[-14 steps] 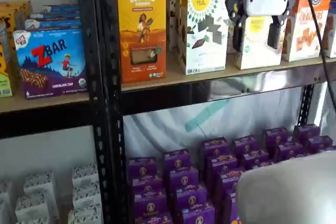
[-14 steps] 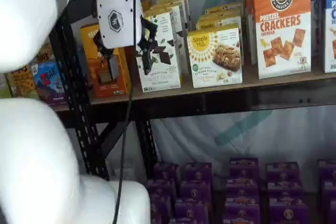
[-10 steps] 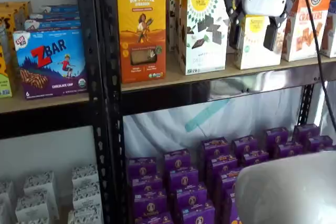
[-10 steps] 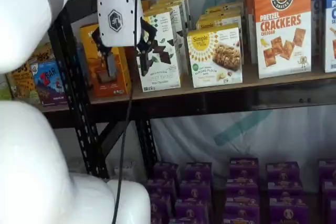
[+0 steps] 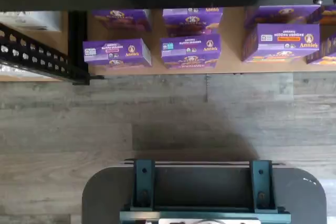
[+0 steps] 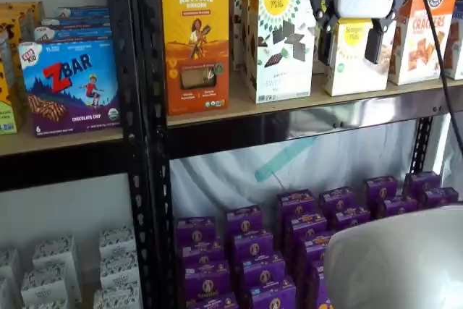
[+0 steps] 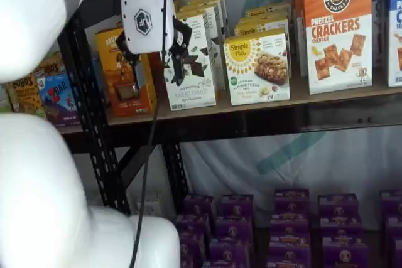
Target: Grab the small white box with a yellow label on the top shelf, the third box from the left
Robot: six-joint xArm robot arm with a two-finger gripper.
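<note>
In front of the top shelf (image 6: 304, 99), the gripper (image 6: 351, 37) hung with fingers apart, seemingly before the small white box (image 6: 354, 59).

The top shelf (image 6: 304, 103), a light tan board with a black front rail, is carrying a row of upright cartons in both shelf views: an orange box (image 6: 195, 45), a taller white box with dark chocolate pieces (image 6: 282, 41), the small white box (image 7: 257, 67) and a pretzel cracker box (image 7: 338, 29). The small white box is standing between the taller white box and the cracker box. In the wrist view, purple boxes (image 5: 191, 51) are sitting on a lower tan board (image 5: 231, 66) above a grey wood-grain floor (image 5: 168, 114).
</note>
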